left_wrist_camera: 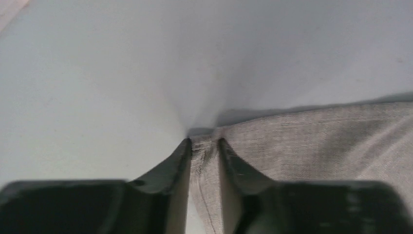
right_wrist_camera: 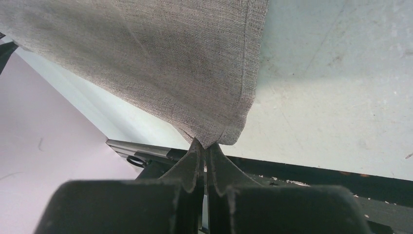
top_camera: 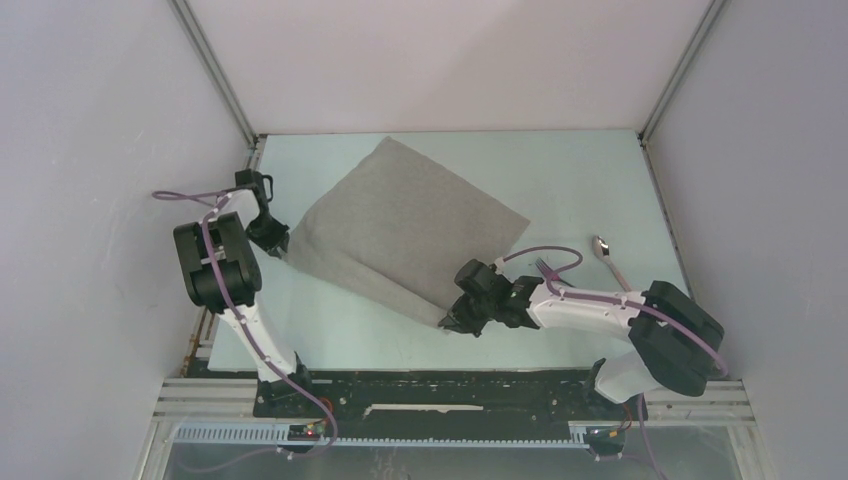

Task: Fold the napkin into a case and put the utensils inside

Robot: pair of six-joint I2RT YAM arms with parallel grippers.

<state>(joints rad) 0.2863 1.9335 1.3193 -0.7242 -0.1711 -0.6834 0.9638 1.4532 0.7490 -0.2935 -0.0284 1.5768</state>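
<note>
Here, a gripper sits at each of two napkin corners

From above, you see the napkin (top_camera: 400,230) lying open in the middle of the pale table (top_camera: 590,180), turned so that it reads as a diamond. It is a single unfolded sheet of grey-beige cloth.

Your left gripper (left_wrist_camera: 203,145) is at the napkin's left corner, low over the table. In its wrist view the two dark jaws stand a narrow way apart. The corner's hem lies between them, and the cloth is puckered in the gap. You cannot tell from this whether the jaws are pressing the cloth or only straddling it.

Your right gripper (right_wrist_camera: 204,146) is at the corner nearest the arm bases. Its jaws are pressed together on the very tip of that corner. The cloth there is lifted off the table, with a shadow on the surface beneath it.

The spoon (top_camera: 608,258) lies on the table to the right of the napkin and apart from it, its bowl pointing away from the bases. The fork (top_camera: 544,267) lies just left of the spoon, between it and the napkin. Only its tines show; the right arm and its cable hide the rest. Both utensils lie outside the cloth.
</note>
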